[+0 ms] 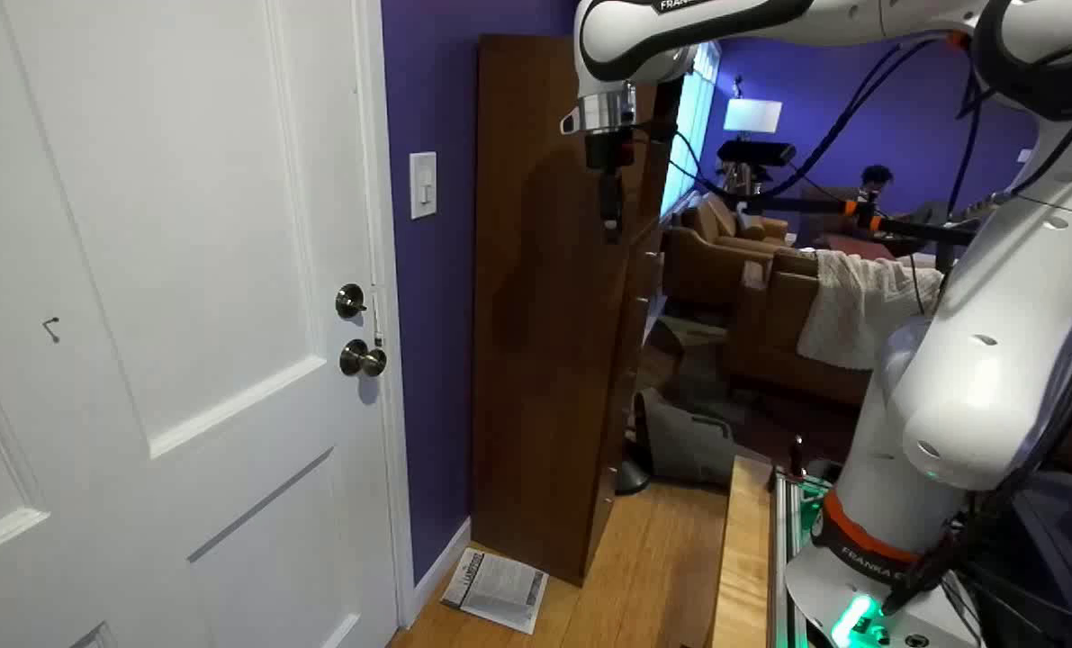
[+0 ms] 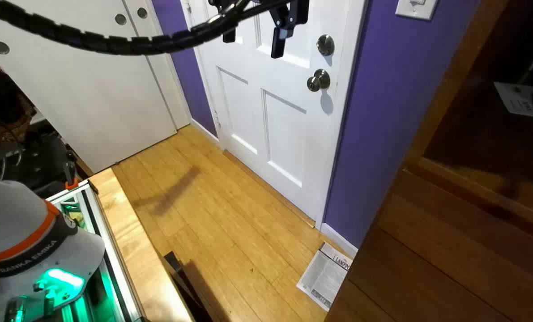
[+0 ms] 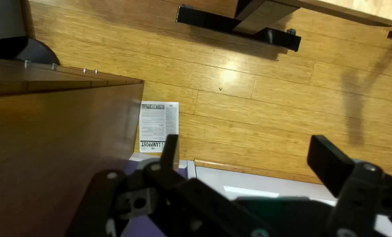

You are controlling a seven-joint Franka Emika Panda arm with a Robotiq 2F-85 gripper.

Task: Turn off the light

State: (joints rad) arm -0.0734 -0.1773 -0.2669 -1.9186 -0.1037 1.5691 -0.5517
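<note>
The light's switch (image 1: 423, 184) is a small white upright wall plate with a toggle. It sits on the purple wall, between the white door's frame and a tall brown wooden cabinet. In an exterior view only the lower part of the switch (image 2: 416, 8) shows at the top edge. It is out of view in the wrist view. My gripper (image 1: 611, 229) points down in front of the cabinet in an exterior view, apart from the switch. Its fingers are spread wide in the wrist view (image 3: 245, 148), with nothing between them. The gripper also shows at the top of an exterior view (image 2: 253, 44).
The white door (image 1: 193, 225) has a round knob (image 1: 362, 358) and a deadbolt (image 1: 349, 301). The brown cabinet (image 1: 536, 315) stands beside the switch. A newspaper (image 1: 497, 589) lies on the wooden floor. A lamp (image 1: 753, 115) and armchairs are farther back.
</note>
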